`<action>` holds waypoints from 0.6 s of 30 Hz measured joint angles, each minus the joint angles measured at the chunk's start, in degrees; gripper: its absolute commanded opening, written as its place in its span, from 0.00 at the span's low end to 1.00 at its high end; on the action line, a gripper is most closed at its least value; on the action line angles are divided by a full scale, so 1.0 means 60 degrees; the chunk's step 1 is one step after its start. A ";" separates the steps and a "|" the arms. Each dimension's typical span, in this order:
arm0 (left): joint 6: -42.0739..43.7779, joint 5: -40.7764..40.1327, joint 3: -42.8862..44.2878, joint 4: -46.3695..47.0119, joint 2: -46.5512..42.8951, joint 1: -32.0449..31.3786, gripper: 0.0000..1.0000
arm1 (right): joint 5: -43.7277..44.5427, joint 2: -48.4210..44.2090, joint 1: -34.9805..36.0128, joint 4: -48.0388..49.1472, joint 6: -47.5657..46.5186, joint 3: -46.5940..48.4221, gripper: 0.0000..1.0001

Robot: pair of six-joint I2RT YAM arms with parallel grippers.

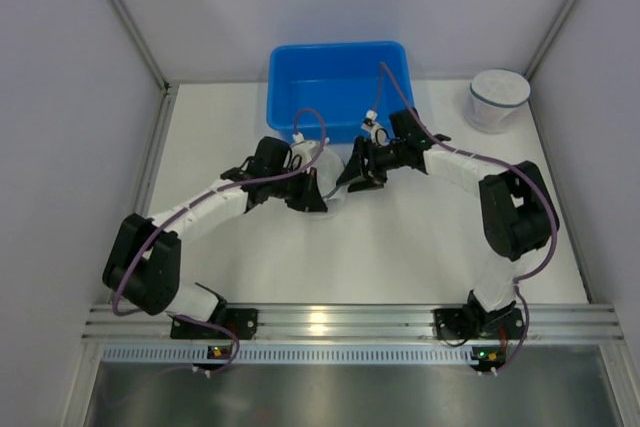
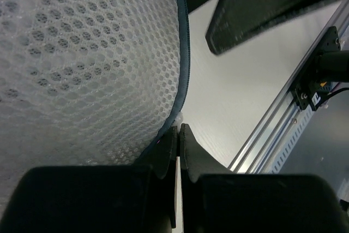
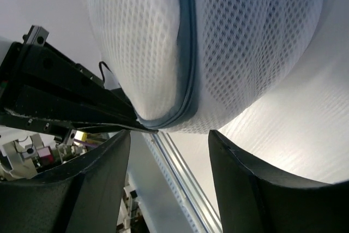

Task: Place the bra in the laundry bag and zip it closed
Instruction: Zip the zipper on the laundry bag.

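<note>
White honeycomb mesh, edged with a dark teal zip band (image 3: 185, 53): that is the laundry bag (image 2: 82, 64). It hangs off the table just in front of the near wall of the blue bin (image 1: 338, 47), between the two wrists.

- Left gripper (image 2: 179, 140): jaws pressed together, pinching the bag at its banded edge.
- Right gripper (image 3: 169, 135): fingers stand apart with nothing between them. The bag's rounded belly lies just past the tips, not touched as far as can be seen.
- Bra: not visible in any view. Cannot tell whether it sits inside the mesh.
- Zip: band reads as one continuous line. No slider or gap can be made out, so open or shut is uncertain.
- White round container (image 1: 498, 97): stands to the right of the bin, well apart from the bag.

Risks, as judged:
- The bag hangs from a single thin pinch. Slick mesh could slide out of the left jaws and drop toward the table in front of the bin.
- If the zip is not fully run, whatever is inside could spill from the loose side.
- The open right fingers sit close to the mesh, and a careless close could snag fabric instead of the slider.
- The two wrists crowd each other in front of the bin, so a collision is possible.
</note>
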 measured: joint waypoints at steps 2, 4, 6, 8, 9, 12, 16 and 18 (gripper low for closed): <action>-0.0215 -0.0055 0.0200 0.0222 0.0310 -0.0084 0.00 | -0.0040 -0.0211 0.0033 -0.0044 0.0036 -0.0233 0.58; -0.0368 -0.0062 0.0342 0.0448 0.0521 -0.0127 0.00 | -0.0040 -0.0277 0.0120 -0.0029 0.0069 -0.0342 0.51; -0.0481 -0.0087 0.0419 0.0627 0.0619 -0.0193 0.00 | -0.0029 -0.0270 0.0248 -0.0026 0.0153 -0.0382 0.45; -0.0506 -0.0062 0.0423 0.0739 0.0619 -0.0284 0.00 | -0.0033 -0.0259 0.0368 -0.0011 0.0200 -0.0368 0.31; -0.0499 -0.0047 0.0423 0.0780 0.0616 -0.0317 0.00 | -0.0040 -0.0211 0.0401 0.0007 0.0200 -0.0346 0.13; -0.0361 -0.0098 0.0419 0.0736 0.0532 -0.0364 0.00 | -0.0091 0.0113 0.0444 -0.0004 0.0310 -0.0127 0.00; 0.0011 -0.0153 0.0175 0.0514 0.0011 -0.0284 0.00 | -0.0040 0.0532 0.0364 -0.0026 0.0288 0.0186 0.00; 0.0237 -0.0131 -0.0124 0.0313 -0.0474 -0.0124 0.00 | -0.0036 0.0612 0.0299 -0.0076 0.0226 0.0288 0.00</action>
